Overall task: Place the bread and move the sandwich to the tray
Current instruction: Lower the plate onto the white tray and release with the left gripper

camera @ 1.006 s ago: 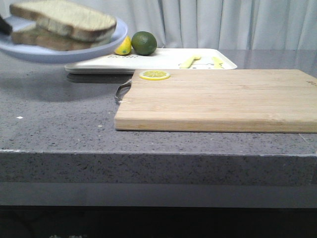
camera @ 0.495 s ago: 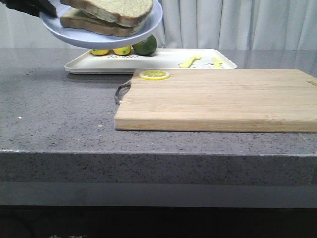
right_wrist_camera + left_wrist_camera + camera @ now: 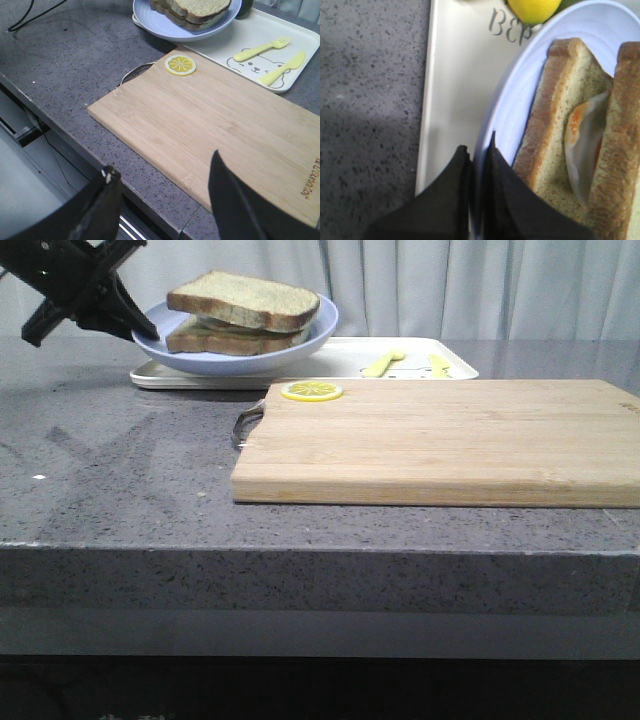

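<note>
My left gripper (image 3: 135,328) is shut on the rim of the round pale-blue plate (image 3: 250,358), its fingers (image 3: 495,165) pinching the edge. The plate carries the sandwich (image 3: 245,325). The thick bread slice (image 3: 245,298) lies on top, and white egg with orange yolk (image 3: 580,145) shows between the slices. The plate is tilted at the left end of the white tray (image 3: 345,365); I cannot tell whether it rests on it. My right gripper (image 3: 165,187) is open and empty above the table's front edge, near the cutting board (image 3: 215,120). It is out of the front view.
The wooden cutting board (image 3: 440,440) lies in front of the tray, with a lemon slice (image 3: 311,391) on its far left corner. A yellow fork (image 3: 385,362) and knife (image 3: 438,363) lie on the tray's right half. A lemon (image 3: 532,7) lies on the tray beyond the plate.
My left gripper has carried the plate with the sandwich rightward and down onto the tray's left end. The lime and lemons are now hidden behind the plate in the front view.
</note>
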Robot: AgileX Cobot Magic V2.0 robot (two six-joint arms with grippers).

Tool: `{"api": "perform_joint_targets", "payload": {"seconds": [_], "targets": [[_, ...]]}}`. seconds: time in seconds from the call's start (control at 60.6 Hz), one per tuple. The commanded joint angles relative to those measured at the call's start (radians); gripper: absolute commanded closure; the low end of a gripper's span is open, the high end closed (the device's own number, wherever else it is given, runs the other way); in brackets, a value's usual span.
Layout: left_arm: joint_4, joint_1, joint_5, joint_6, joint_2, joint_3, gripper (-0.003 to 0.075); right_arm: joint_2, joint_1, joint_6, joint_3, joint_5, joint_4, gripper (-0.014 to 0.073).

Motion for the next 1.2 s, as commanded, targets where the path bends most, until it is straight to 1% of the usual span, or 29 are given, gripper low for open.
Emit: {"api": "perform_joint_targets", "payload": {"seconds": [0.0,0.082,0.165,0.198,0.214,0.231,0.247,0.346,0.379,0.561,0.676,0.792,1.006,1.089,1.188], "targets": [[-0.092,-0.007,-0.016,-0.024,-0.055,-0.066,0.0718,0.001,-0.001,-0.001,-0.028,-0.07,-0.001,0.0182],[-0.092,-0.007,-0.035,-0.024,-0.053,-0.065,0.0671,0.001,-0.001,-0.001,-0.028,-0.07,-0.001,0.0182],[-0.092,-0.007,-0.045,-0.024,-0.053,-0.065,0.0603,0.001,-0.001,-0.001,-0.028,-0.07,-0.001,0.0182],[-0.092,-0.007,-0.046,-0.024,-0.053,-0.065,0.0563,0.001,-0.001,-0.001,-0.028,-0.07,-0.001,0.0182],[-0.088,-0.005,-0.047,-0.024,-0.053,-0.065,0.0528,0.001,-0.001,-0.001,-0.028,-0.07,-0.001,0.0182],[-0.086,-0.005,-0.049,-0.024,-0.053,-0.065,0.0519,0.001,-0.001,-0.001,-0.028,-0.07,-0.001,0.0182],[-0.081,-0.005,-0.049,-0.024,-0.053,-0.065,0.0483,0.001,-0.001,-0.001,-0.028,-0.07,-0.001,0.0182],[-0.05,-0.005,-0.044,-0.024,-0.053,-0.065,0.0389,0.001,-0.001,-0.001,-0.028,-0.07,-0.001,0.0182],[-0.034,-0.005,-0.039,-0.024,-0.053,-0.065,0.0372,0.001,-0.001,-0.001,-0.028,-0.07,-0.001,0.0182],[-0.02,0.018,-0.003,-0.02,-0.069,-0.065,0.037,0.001,-0.001,-0.001,-0.028,-0.07,-0.001,0.0182],[-0.02,0.054,0.003,-0.008,-0.112,-0.065,0.037,0.001,-0.001,-0.001,-0.028,-0.07,-0.001,0.0182],[-0.02,0.077,0.027,0.047,-0.169,-0.065,0.037,0.001,-0.001,-0.001,-0.028,-0.07,-0.001,0.0182],[-0.012,0.08,0.054,0.119,-0.271,-0.063,0.037,0.001,-0.001,-0.001,-0.028,-0.07,-0.001,0.0182],[-0.008,0.08,0.058,0.149,-0.311,-0.035,0.037,0.001,-0.001,-0.001,-0.028,-0.07,-0.001,0.0182],[-0.006,0.08,0.033,0.201,-0.385,0.051,0.037,0.001,-0.001,-0.001,-0.028,-0.07,-0.001,0.0182]]}}
